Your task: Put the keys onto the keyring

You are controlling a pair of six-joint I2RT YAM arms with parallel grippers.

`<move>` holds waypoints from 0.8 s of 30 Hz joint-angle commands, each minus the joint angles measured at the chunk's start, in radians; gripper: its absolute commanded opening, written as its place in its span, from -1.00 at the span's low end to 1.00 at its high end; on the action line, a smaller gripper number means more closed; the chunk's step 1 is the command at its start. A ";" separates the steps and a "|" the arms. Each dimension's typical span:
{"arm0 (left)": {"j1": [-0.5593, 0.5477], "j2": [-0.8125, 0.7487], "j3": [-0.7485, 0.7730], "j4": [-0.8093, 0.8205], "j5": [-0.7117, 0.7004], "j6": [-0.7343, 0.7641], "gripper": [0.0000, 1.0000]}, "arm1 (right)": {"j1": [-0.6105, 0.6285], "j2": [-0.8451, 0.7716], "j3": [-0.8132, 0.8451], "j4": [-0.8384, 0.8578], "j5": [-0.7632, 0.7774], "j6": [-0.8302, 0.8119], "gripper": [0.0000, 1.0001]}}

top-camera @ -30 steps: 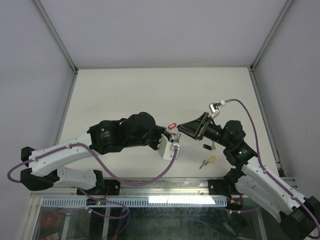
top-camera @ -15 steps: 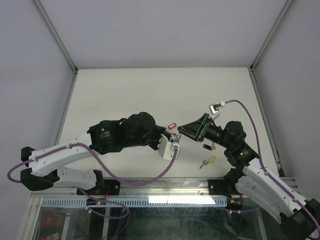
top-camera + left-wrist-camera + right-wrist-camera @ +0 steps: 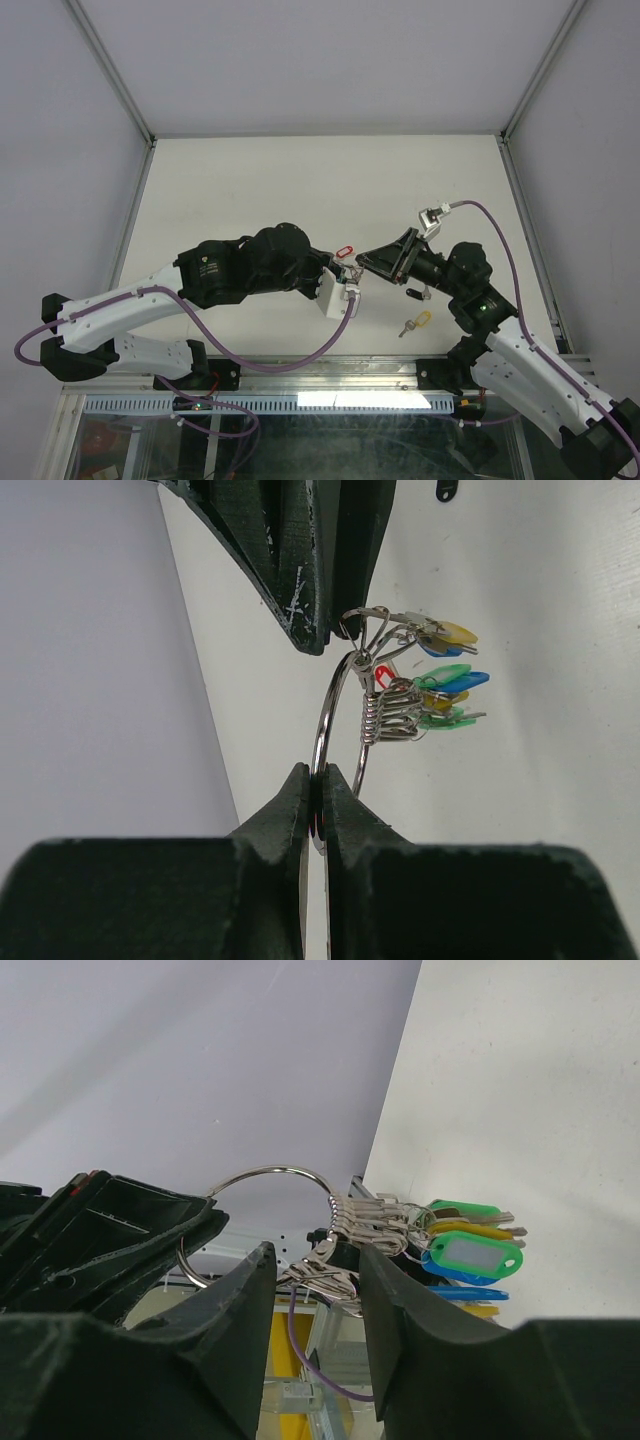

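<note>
The keyring (image 3: 333,715) is a thin silver ring held upright, and my left gripper (image 3: 318,798) is shut on its lower edge. Several keys (image 3: 440,680) with green, blue and yellow heads hang from it on silver clips. In the top view my left gripper (image 3: 347,277) meets my right gripper (image 3: 366,262) tip to tip above the table. My right gripper (image 3: 312,1282) has its jaws apart at the ring's (image 3: 270,1170) clip bunch. Silver clips show in the gap; I cannot tell whether they are touched. The keys' heads (image 3: 465,1250) hang to its right.
Three loose keys lie on the white table (image 3: 250,190): a red one (image 3: 344,248) just behind the grippers, a black one (image 3: 413,293) under the right wrist, and a yellow one (image 3: 417,321) near the front edge. Frame posts and walls ring the table.
The right arm has shifted slightly to the right and nearer. The left gripper still holds the keyring in the same place.
</note>
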 commanded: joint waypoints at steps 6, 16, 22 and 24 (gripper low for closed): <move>-0.011 -0.025 0.044 0.073 -0.008 0.014 -1.00 | -0.004 -0.044 0.020 0.066 -0.001 0.015 -0.31; -0.011 -0.020 0.044 0.072 -0.014 0.013 -1.00 | -0.003 -0.070 0.018 0.055 0.004 0.024 -0.46; -0.011 -0.016 0.047 0.072 -0.014 0.009 -1.00 | -0.004 -0.077 0.018 0.047 0.007 0.025 -0.75; -0.011 -0.014 0.050 0.072 -0.014 0.003 -1.00 | -0.004 -0.079 0.018 0.042 0.007 0.026 -0.88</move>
